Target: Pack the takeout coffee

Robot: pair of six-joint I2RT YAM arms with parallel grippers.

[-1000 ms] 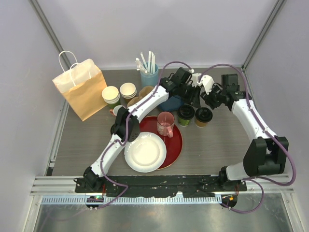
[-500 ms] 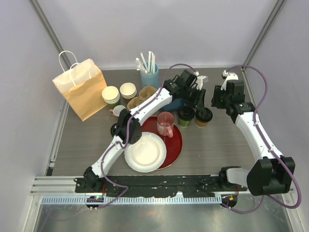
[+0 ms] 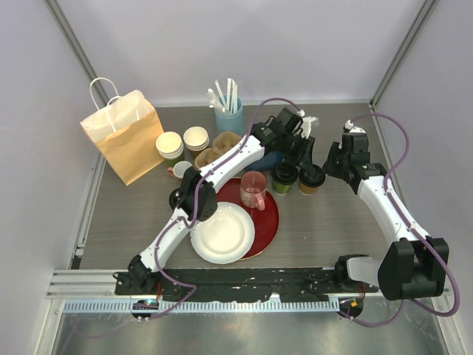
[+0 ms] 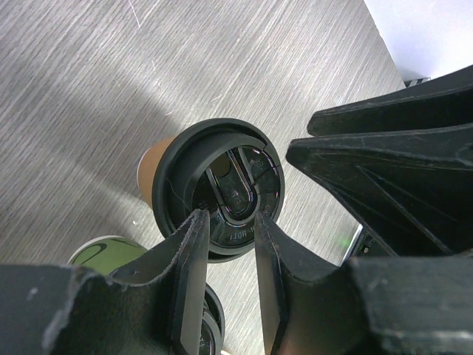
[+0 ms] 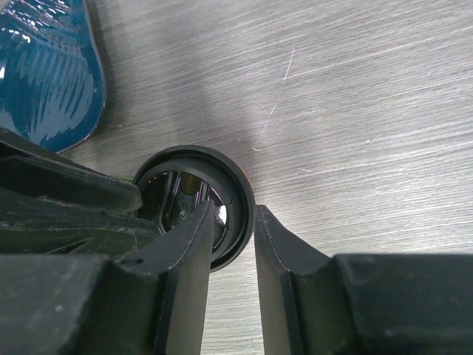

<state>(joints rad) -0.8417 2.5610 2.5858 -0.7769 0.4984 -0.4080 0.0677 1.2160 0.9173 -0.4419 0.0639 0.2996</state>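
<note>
The kraft-brown takeout cup [image 3: 311, 178] and the green one [image 3: 284, 176], both with black lids, stand side by side right of the red plate. My left gripper [image 3: 306, 158] hovers over the brown cup's lid [image 4: 219, 188], jaws a little apart and empty. The green cup [image 4: 109, 255] shows below it in the left wrist view. My right gripper [image 3: 329, 164] is at the brown cup's right side. Its jaws are slightly apart, one finger [image 5: 191, 248] over the lid [image 5: 235, 194], the other outside the rim.
A brown paper bag [image 3: 122, 137] stands at the back left. Stacked lidless cups [image 3: 170, 146], a kraft carrier [image 3: 218, 148], a blue cup of straws [image 3: 229, 115] and a blue dish [image 5: 44, 66] sit behind. A pink mug [image 3: 253, 190] stands on the red plate [image 3: 272, 216] beside a white plate [image 3: 222, 233].
My left gripper has moved right, over the brown cup. My right gripper drew back to the right, then came down beside that cup. The cups have not moved.
</note>
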